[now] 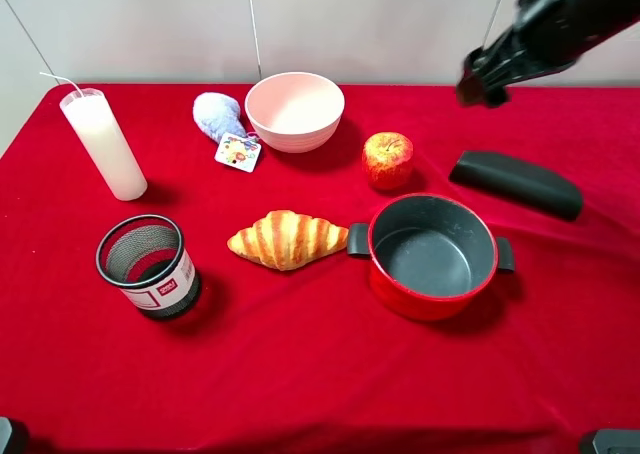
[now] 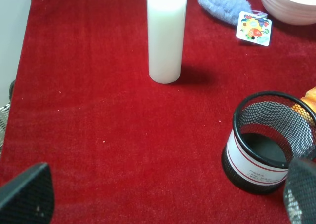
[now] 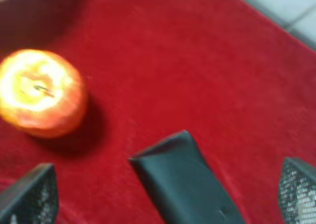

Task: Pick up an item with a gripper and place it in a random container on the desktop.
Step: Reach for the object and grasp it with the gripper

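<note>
Apple point(image 1: 387, 159) sits upright, stem dimple up, on the red table point(image 1: 300, 374), toward the back and right of centre. It is not gripped and nothing touches it. Pot point(image 1: 432, 257) is just in front of it; the rim is close to the apple, contact can't be told, and nothing shows inside the pot. Pink bowl point(image 1: 294, 109) is behind-left of the apple, near but apart. Black case point(image 1: 515, 182) lies flat to the apple's right, apart, angled. R gripper point(image 1: 485, 82) hangs in the air at back right, above and beyond the case. In the wrist view its fingers point(image 3: 32, 194) are spread wide w/ nothing between them, and the apple and one end of the case lie below; that view is blurry. Croissant point(image 1: 287, 239) is left of the pot, its tip just beside the pot's handle. Mesh cup point(image 1: 147, 266) stands upright front-left. White drink with a straw stands at back left. Blue plush point(image 1: 218, 116) w/ a paper tag point(image 1: 238, 152) is just left of the bowl. L gripper point(image 2: 163, 194) shows in its wrist view only: jaws wide, holding nothing, well above the table near the cup.
</note>
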You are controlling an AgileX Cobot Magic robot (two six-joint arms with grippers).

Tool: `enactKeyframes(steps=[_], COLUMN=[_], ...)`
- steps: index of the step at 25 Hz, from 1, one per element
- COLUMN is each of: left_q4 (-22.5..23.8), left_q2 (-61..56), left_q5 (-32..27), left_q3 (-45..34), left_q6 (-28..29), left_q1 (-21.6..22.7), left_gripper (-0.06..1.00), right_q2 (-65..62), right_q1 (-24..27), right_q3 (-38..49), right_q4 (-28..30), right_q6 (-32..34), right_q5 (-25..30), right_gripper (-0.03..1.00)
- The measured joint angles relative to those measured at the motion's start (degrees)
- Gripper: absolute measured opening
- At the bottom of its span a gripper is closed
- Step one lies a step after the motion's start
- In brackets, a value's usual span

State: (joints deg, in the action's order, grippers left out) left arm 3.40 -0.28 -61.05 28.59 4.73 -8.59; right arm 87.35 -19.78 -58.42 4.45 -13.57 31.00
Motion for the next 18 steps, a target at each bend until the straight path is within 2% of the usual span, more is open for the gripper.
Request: enactKeyframes(steps=[5, 13, 18], left_q4=[0.0, 0.0, 0.0], left_q2=[0.0, 0.0, 0.0], left_q5=[0.0, 0.0, 0.0], left_q3=[0.0, 0.0, 0.0], left_q6=[0.0, 0.0, 0.0], left_q1=[0.0, 0.0, 0.0], left_gripper=[0.9, 0.9, 0.9], right_q2=[4.0, 10.8, 12.9], right_q1=[-2.2, -2.4, -3.6], right_q3=[0.0, 0.0, 0.0], right_q4=[-0.2, -2.7, -2.8], right_q6=[0.0, -0.6, -0.8], right_q5=[-3.3, -8.4, -9.3], right_gripper=[0.69, 0.69, 0.69])
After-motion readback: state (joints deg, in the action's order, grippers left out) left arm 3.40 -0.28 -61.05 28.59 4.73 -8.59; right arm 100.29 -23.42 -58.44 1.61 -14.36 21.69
